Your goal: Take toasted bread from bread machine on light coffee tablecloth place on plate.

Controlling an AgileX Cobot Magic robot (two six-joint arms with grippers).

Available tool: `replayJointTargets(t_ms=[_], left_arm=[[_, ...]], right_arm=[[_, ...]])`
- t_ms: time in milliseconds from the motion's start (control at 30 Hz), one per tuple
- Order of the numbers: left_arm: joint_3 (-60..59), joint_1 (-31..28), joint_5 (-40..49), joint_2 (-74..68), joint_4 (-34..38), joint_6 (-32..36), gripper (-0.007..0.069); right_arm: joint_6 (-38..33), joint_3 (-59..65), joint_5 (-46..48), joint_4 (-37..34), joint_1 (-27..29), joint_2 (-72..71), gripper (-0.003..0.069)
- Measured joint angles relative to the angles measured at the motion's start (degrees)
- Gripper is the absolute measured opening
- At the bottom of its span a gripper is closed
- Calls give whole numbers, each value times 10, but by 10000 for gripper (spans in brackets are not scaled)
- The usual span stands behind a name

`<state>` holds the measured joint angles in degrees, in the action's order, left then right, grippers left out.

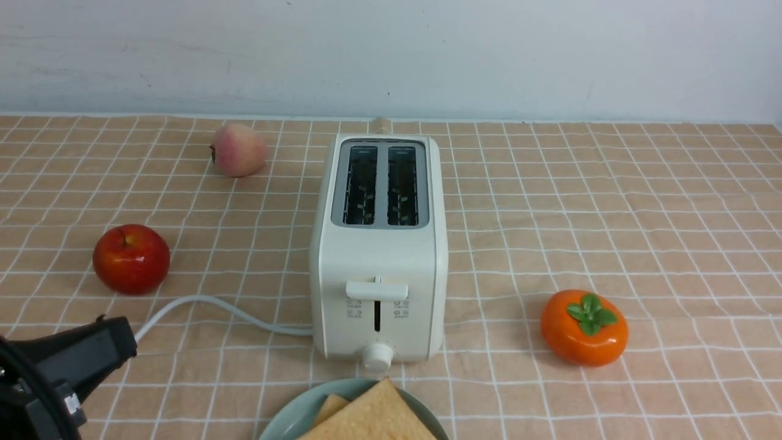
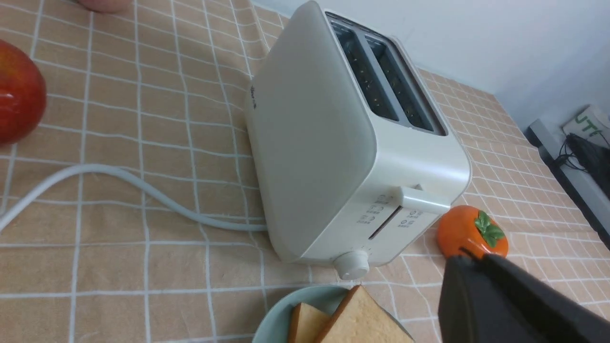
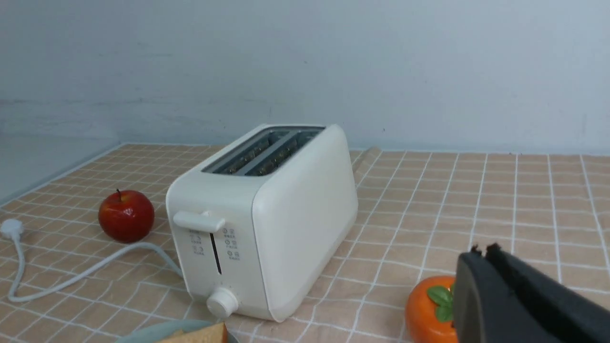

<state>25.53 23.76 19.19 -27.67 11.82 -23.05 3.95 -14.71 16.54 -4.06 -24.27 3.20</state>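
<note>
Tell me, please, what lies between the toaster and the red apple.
The toaster's white cord runs across the tablecloth between the toaster and the apple, as the front view shows.

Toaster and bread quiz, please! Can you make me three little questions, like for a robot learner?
1. How many slots does the cream-white, boxy toaster have?
2. True or false: the tan square toast slices are on the round pale-green plate.
3. Fill in: in the front view, the shiny orange persimmon with green leaves sits to the ____ of the toaster.

Key: 1. two; 2. true; 3. right
</note>
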Motion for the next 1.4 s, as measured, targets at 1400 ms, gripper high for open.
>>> replayJointTargets(t_ms=[1400], left_arm=[[-269,-216,-90,279,-71,53,39]], right_arm=[[0,1,-19,-2,0,20,44]])
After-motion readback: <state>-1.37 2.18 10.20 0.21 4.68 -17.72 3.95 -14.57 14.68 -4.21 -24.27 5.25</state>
